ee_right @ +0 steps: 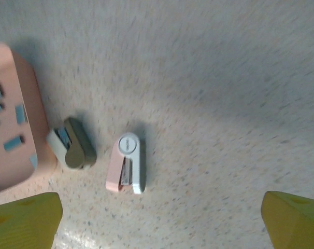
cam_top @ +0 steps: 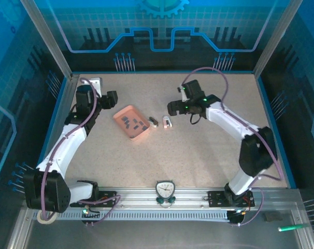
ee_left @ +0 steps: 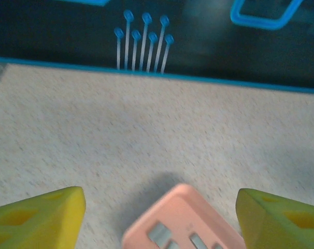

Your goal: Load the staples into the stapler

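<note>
The staples [cam_top: 132, 123] lie in the tray [cam_top: 133, 133]; a second mini stapler [cam_top: 153, 122] lies just right of the tray; the stapler [cam_top: 167, 122] lies right of that, apart; a clock [cam_top: 165, 189] stands at the near edge of the table [cam_top: 198, 155].

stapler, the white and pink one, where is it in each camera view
Top external: the stapler lies near table centre, right of the salmon tray, with a small grey piece between them.
Right wrist: lower centre, right of the grey piece and the tray wall.
Left wrist: this camera looks at the tray's corner, bottom centre.
Shared landmark: the salmon tray.
</note>
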